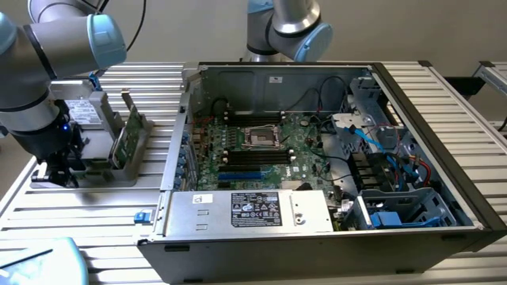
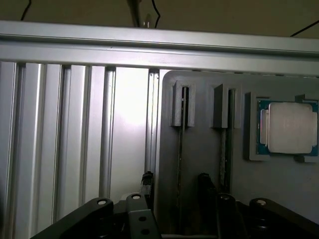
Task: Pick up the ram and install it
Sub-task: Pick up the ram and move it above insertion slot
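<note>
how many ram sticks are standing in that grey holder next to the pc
2. Both stand on edge in the grey holder, at the exterior view's left of the computer case: the nearer ram stick and the farther ram stick. The arm may hide more.

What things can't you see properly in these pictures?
1. Ram sticks: the wrist view looks at them edge-on, so their chips and labels are hidden.
2. Power supply label: exterior view, print too small to read.
3. Memory slots on the motherboard: exterior view, too small to tell which are free.
4. Grey holder: cut off by the wrist view's edge beside the processor.
</note>
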You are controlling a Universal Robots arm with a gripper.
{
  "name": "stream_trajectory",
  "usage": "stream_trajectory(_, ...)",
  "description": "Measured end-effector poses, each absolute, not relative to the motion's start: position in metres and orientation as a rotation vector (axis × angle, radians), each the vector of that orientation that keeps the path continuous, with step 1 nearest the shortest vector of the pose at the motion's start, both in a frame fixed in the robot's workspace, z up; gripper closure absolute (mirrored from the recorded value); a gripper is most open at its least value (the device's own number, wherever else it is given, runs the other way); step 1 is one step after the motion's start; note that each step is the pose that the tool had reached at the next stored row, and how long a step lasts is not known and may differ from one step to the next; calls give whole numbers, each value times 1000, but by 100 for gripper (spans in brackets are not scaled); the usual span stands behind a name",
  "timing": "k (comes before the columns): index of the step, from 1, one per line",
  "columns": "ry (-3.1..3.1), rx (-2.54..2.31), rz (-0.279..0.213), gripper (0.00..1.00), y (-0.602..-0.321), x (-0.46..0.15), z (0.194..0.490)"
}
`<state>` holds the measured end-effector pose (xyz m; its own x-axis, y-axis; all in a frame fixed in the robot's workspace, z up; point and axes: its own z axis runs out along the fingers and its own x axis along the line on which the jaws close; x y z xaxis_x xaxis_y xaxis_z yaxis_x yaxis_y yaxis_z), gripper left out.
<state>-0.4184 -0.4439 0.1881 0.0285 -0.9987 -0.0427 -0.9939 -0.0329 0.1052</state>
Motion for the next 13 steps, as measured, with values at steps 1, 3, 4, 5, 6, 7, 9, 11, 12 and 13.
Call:
stream_trajectory(1,-2152,2219,-161,51,-444,-418,188)
stream_trajectory(3,-2152,2219,-161,51,-444,-418,187)
stream_trajectory(4,-2152,2220,-161,51,-444,-418,186)
stream_trajectory(5,-2152,2219,-161,51,-444,-418,185)
stream_trajectory(6,-2152,2219,-162,51,-444,-418,184)
stream_trajectory(7,-2152,2219,-162,51,-444,-418,183)
stream_trajectory(9,-2152,2219,-162,51,-444,-418,183)
stream_trajectory(11,-2152,2219,-162,51,-444,-418,183)
stream_trajectory(12,-2152,2219,-162,53,-444,-418,183)
stream_trajectory(13,-2152,2219,-162,60,-444,-418,183)
